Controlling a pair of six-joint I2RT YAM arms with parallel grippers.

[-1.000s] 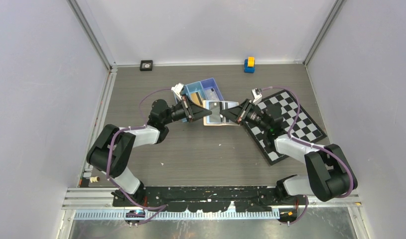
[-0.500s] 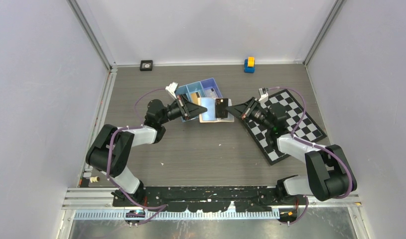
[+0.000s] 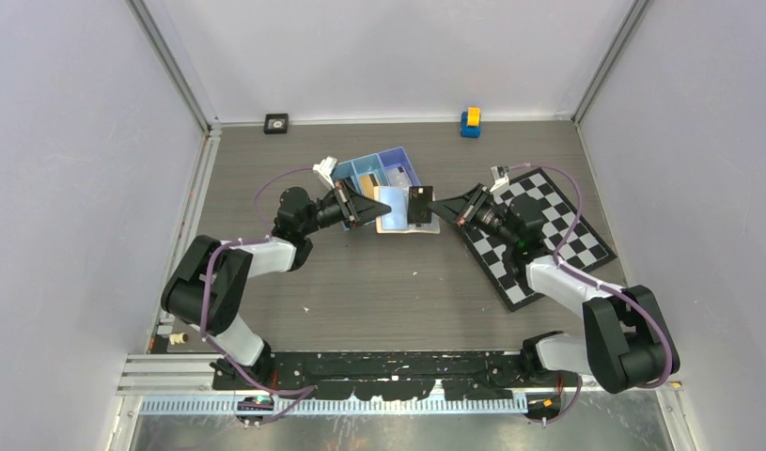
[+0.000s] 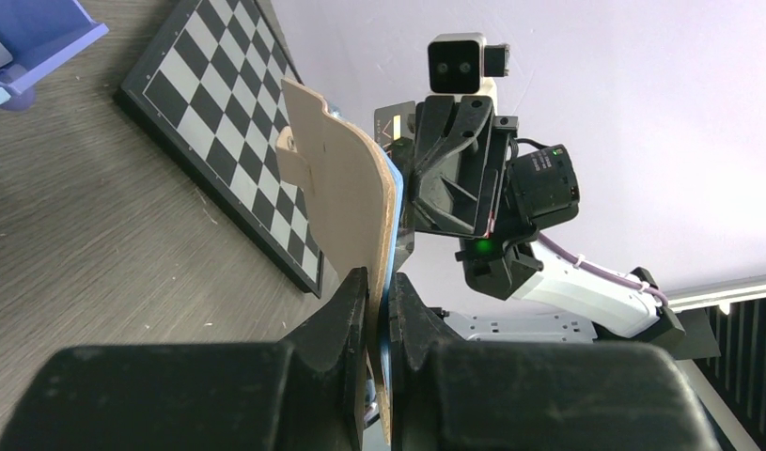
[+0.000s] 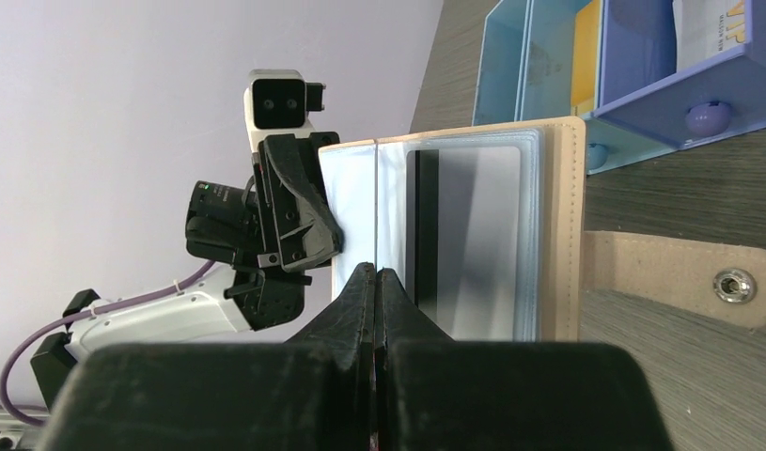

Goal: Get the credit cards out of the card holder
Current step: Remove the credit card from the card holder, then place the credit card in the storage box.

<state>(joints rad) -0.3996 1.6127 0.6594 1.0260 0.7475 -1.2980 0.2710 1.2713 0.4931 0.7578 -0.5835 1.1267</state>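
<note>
From the overhead view, the left tool point(image 3: 369, 208) sits just left of centre in the frame. Its fingers are nearly together, clamped on the left edge of the card holder point(image 3: 394, 209). The left wrist view shows this close up: the two fingers point(image 4: 352, 305) pinch the tan cover and its pale blue lining, and the holder stands up out of the tool, lifted off the desk point(image 3: 388, 291).

Just behind the holder, toward the top of the frame, sits a blue tray point(image 3: 404, 162). A tan card point(image 3: 367, 180) lies in its middle compartment.

At the holder's right edge is a dark card point(image 3: 418, 203), lying flat and caught by the tip of the right tool point(image 3: 435, 207). That tool's fingers are pressed fully together. In its own wrist view the card shows only as a thin line rising from between the fingertips. Past it lies the opened holder, with clear sleeves, a tan stitched border and a snap tab point(image 5: 680, 279) sticking out to the right. I cannot tell whether the dark card is wholly free of its sleeve.

Right of the tools lies a chessboard point(image 3: 548, 235), under the right arm.
</note>
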